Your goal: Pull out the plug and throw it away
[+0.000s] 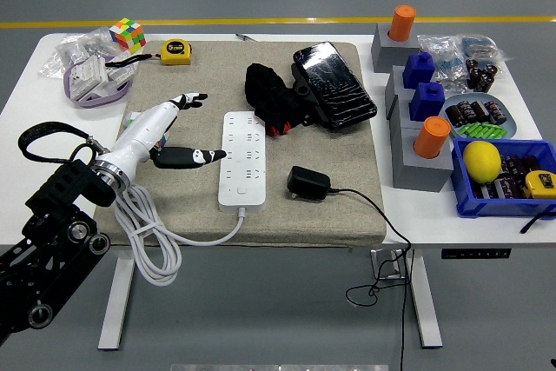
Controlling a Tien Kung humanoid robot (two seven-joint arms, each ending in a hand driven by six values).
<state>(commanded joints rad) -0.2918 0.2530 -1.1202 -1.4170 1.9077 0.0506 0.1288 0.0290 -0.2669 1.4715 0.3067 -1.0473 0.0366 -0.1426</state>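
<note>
A white power strip (242, 161) lies lengthwise on the beige mat (347, 206), its white cable (148, 236) coiled at the mat's front left. A black plug adapter (307, 183) lies on the mat just right of the strip, out of its sockets, with a thin black cord (382, 223) running off the table's front edge. My left hand (178, 132) is open, fingers spread, hovering just left of the strip; the thumb tip nearly touches the strip's left edge. It holds nothing. The right arm is out of view.
A black cloth bundle (269, 97) and a black wrapped pack (334, 84) lie at the mat's back. Grey blocks with blue and orange pieces (421, 141), a blue bin with a lemon (482, 162), a Rubik's cube (128, 34) and a yellow tape measure (176, 50) stand around.
</note>
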